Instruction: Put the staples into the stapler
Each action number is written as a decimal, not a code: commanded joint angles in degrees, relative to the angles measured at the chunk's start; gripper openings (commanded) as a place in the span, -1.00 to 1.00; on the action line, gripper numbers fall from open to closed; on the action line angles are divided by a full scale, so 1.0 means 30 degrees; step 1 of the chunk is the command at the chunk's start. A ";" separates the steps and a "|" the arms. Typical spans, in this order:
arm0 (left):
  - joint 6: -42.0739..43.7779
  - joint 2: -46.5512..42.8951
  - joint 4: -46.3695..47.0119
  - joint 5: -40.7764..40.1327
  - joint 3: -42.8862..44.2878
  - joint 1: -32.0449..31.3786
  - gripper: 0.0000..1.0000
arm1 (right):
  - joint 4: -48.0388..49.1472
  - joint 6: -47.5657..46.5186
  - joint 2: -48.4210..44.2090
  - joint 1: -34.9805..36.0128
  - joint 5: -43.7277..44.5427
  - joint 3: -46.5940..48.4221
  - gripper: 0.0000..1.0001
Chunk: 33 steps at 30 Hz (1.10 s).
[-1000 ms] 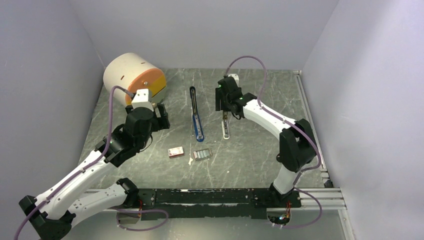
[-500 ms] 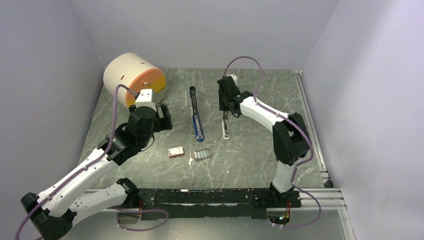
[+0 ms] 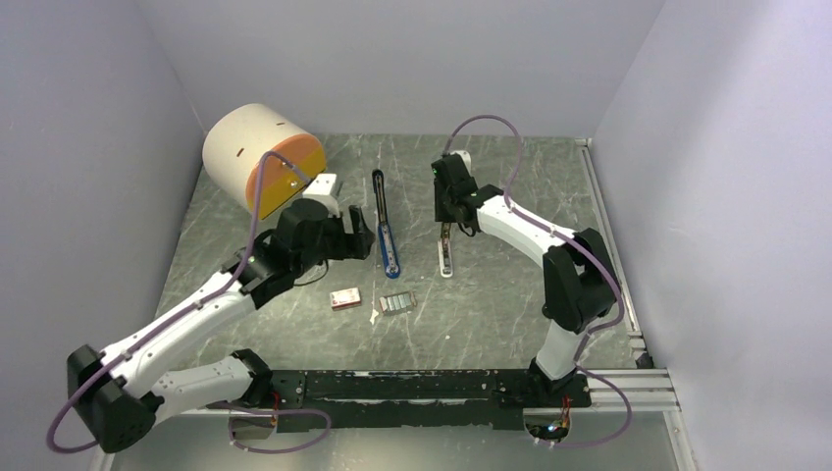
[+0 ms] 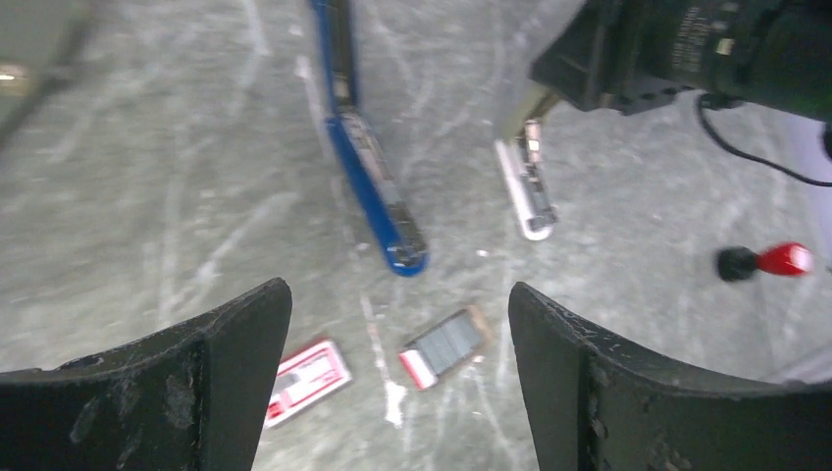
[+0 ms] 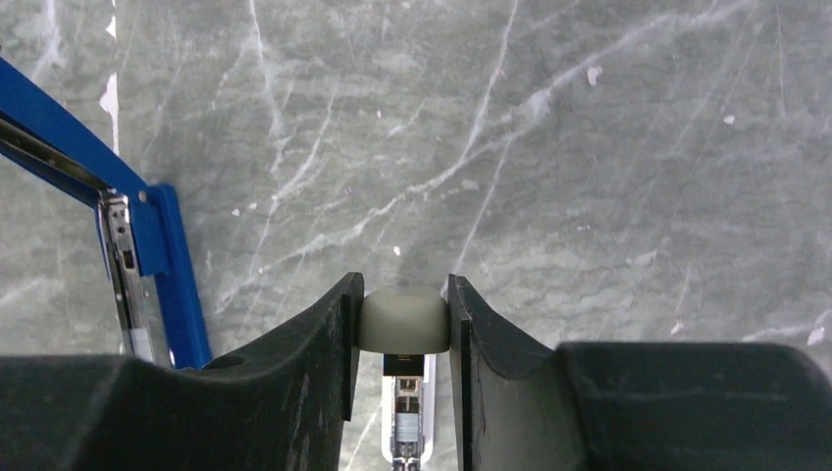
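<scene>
Looks like setup, nothing loaded yet. Got the right gripper point(image 5: 403, 319) clenched on the white stapler's end, beside the opened-out blue one, with the left gripper point(image 4: 397, 294) spread wide and empty. Next probably means grabbing the staples point(image 3: 396, 302) by the little box point(image 3: 344, 298) and feeding them in straight.

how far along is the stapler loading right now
Done: the slim bright-blue stapler lies opened out, its metal channel showing.
In hand: the right gripper is closed on the end of the white stapler beside the blue one. The left gripper hovers open and empty.
Left: the small silvery-grey block of staples lies loose on the table. It has yet to go into the channel, and the stapler then needs closing.
</scene>
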 commanded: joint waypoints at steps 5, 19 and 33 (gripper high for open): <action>-0.2868 0.5531 0.5573 0.6646 0.0868 -0.1066 0.62 | 0.0034 0.1223 -0.1282 -0.0124 0.1154 -0.0872 -0.59; -0.4669 1.4280 0.7589 0.6400 0.4746 -0.2838 -0.34 | -0.0259 0.2440 -0.1526 -0.0278 0.1564 -0.1275 -0.59; -0.5766 1.7985 0.9507 0.6759 0.4789 -0.2776 -0.42 | -0.0217 0.2865 -0.1741 -0.0563 0.0380 -0.1969 -0.57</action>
